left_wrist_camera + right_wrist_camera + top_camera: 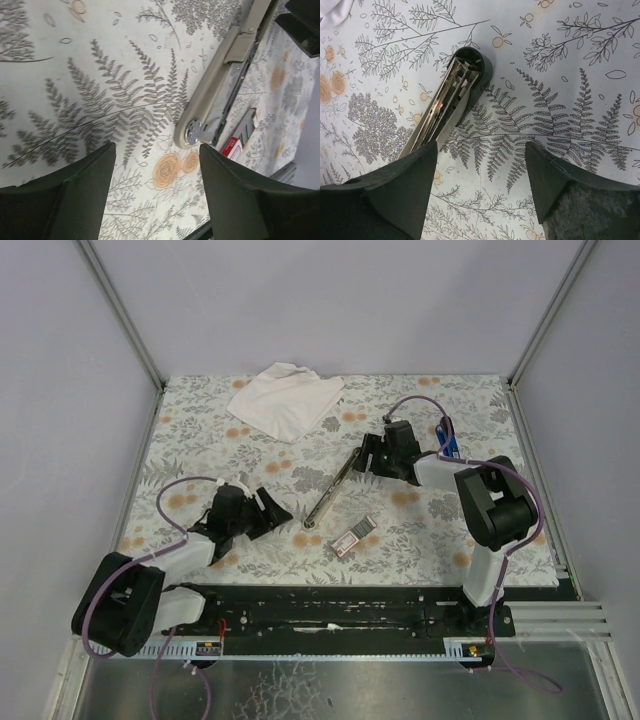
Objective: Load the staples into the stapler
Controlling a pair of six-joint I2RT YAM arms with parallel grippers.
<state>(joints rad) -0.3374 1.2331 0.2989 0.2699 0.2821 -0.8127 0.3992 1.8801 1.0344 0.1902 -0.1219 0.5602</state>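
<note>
The stapler (pixel 335 487) lies swung open flat on the floral table cover, running diagonally. Its beige arm and hinge (pixel 216 85) show in the left wrist view. Its black end and the bare metal channel (pixel 451 91) show in the right wrist view. The staples (pixel 353 536) sit in a small box with a red and white label just right of the stapler's near end, and the box (pixel 237 141) also peeks out beside the hinge. My left gripper (pixel 272 502) (pixel 157 147) is open and empty, a little left of the hinge. My right gripper (pixel 365 458) (pixel 481 145) is open and empty at the stapler's far end.
A crumpled white cloth (pixel 285 400) lies at the back of the table; its corner (pixel 335 10) shows in the right wrist view. Grey walls with metal posts close in the table on three sides. The arms' black base rail (pixel 330 605) runs along the near edge.
</note>
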